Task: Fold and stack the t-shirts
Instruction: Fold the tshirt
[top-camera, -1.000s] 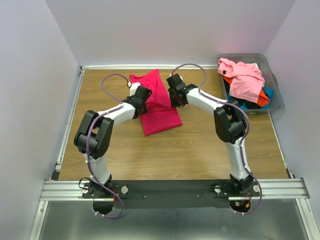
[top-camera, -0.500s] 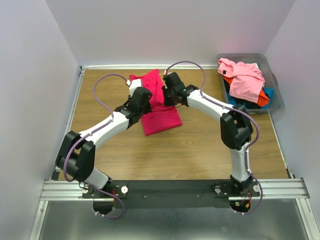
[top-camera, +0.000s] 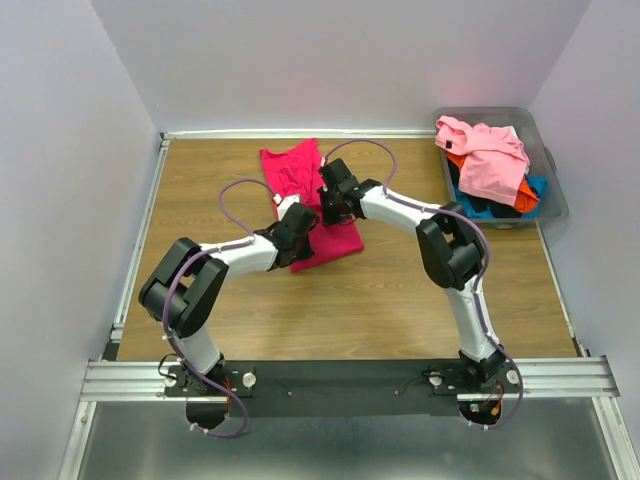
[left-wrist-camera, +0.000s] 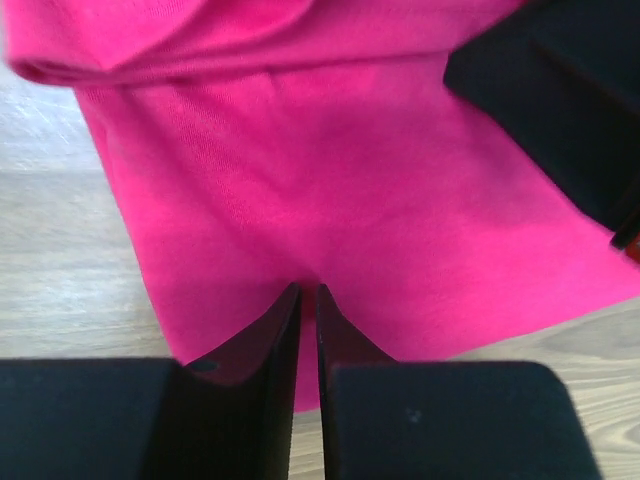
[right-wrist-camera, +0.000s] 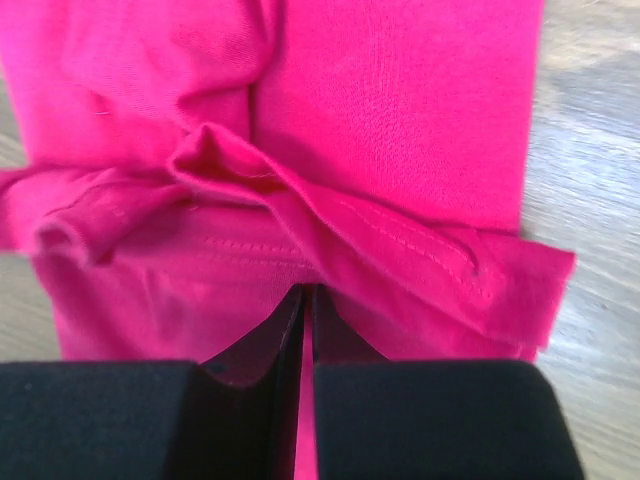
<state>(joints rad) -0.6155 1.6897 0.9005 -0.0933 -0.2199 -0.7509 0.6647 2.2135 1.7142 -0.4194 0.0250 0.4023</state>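
Left gripper (left-wrist-camera: 308, 292) and right gripper (right-wrist-camera: 306, 292) pinch the crimson t-shirt (top-camera: 292, 170).
Jaws press nearly together on cloth; lifting evenly should keep the fold straight.

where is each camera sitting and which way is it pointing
Top external: above and behind the bases, looking down at the table, both arms and the bin.
Left wrist: on the left arm, looking down past its nearly closed jaws onto the crimson t-shirt.
Right wrist: on the right arm, same, its jaws at a bunched fold.
All three share that t-shirt.
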